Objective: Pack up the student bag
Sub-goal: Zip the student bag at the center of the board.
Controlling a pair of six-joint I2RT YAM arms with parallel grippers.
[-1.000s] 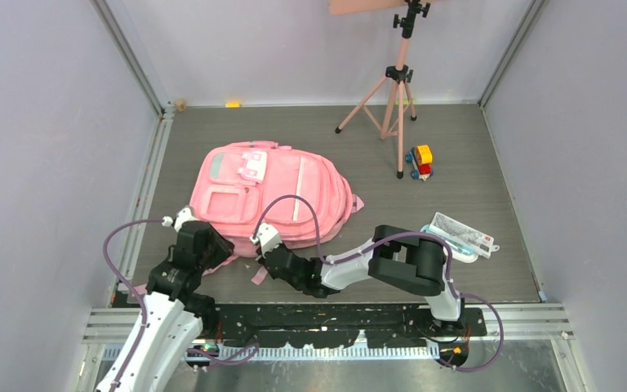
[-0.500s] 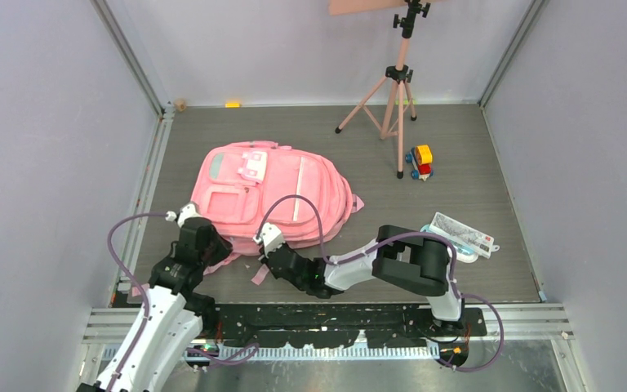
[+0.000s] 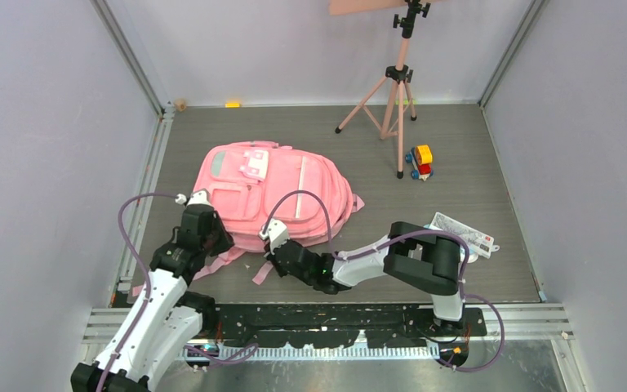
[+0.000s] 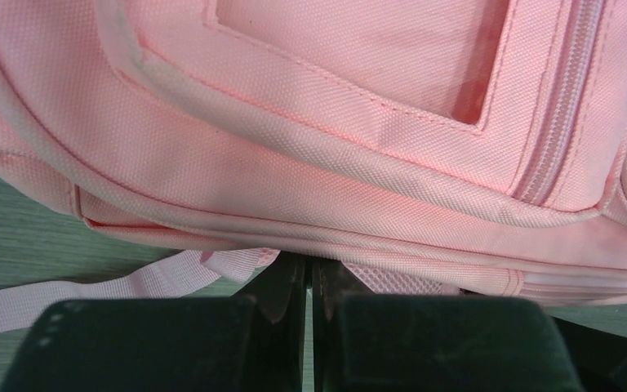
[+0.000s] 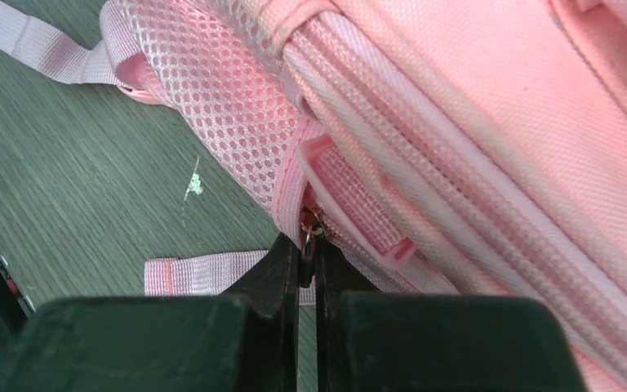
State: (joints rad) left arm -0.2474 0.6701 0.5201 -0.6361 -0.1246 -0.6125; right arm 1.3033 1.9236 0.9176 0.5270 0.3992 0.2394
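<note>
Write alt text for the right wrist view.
The right gripper is shut on a small metal zipper pull at the edge of the pink bag, next to its mesh panel. A loose strap end lies flat on the grey table beside the fingers.

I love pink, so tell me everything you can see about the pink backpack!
The student bag is big, soft pink woven fabric, lying flat on the table, front up, with zip pockets, a small white patch, mesh padding and loose straps. The left gripper's jaws are shut at its near edge; the right gripper's jaws pinch a zip pull.
</note>
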